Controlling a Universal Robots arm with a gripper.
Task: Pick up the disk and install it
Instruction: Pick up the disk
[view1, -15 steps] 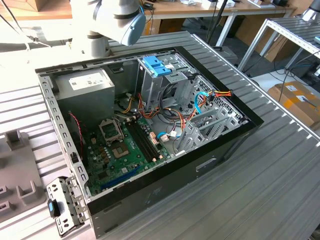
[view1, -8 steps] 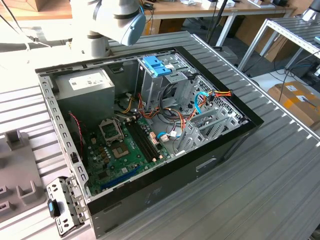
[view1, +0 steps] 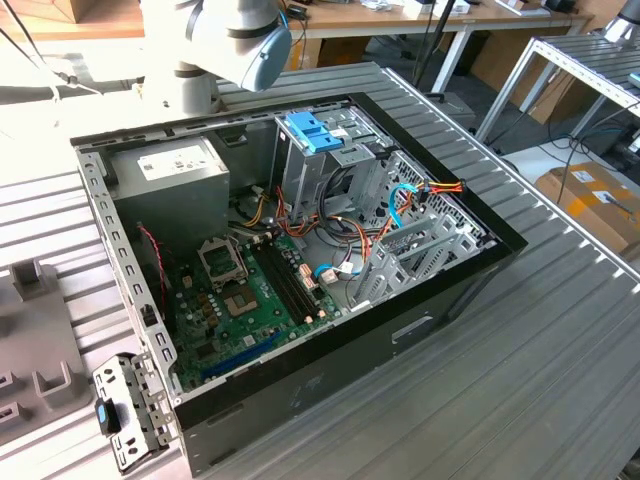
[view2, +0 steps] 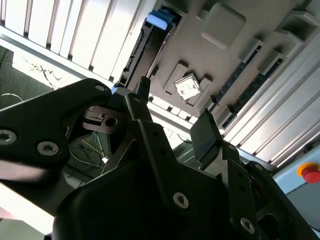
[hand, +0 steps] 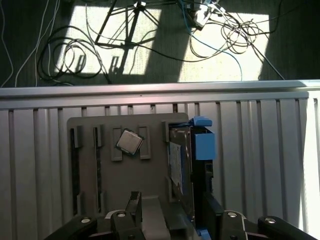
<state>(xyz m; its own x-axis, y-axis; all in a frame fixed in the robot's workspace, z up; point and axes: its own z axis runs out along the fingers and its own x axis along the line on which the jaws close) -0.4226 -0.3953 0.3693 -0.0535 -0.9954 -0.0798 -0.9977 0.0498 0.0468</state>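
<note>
The disk (hand: 181, 160), a dark flat drive edged by blue rails, stands on edge in a slot of a grey holding tray (hand: 90, 165). Its blue rail end rises above the tray's edge on the side towards the tabletop's rim. The tray rests on a ribbed metal tabletop (hand: 30, 165).

In the same tray, well apart from the disk, a square processor chip (hand: 130, 142) sits tilted in its own recess. Two narrow slots beyond the chip hold dark strips.

The claw (hand: 171, 200) hangs over the tray with its two black fingers (hand: 134, 200) spread apart, gripping nothing. In the first wrist view the disk lies in the gap between the fingers, close to one of them; whether that finger touches it cannot be told. In the second wrist view the spread fingers frame the chip, and the disk's blue end shows further off.

Past the tabletop's rim, in the first wrist view, loose cables (hand: 235, 30) lie on a sunlit floor (hand: 150, 60).

In the exterior view an open computer case (view1: 300, 390) lies on the tabletop. Inside it are a grey power-supply box (view1: 170, 172), a green motherboard (view1: 235, 300) and a bare blue bracket (view1: 313, 131) on top of the drive cage. The robot arm (view1: 235, 35) stands behind the case.
</note>
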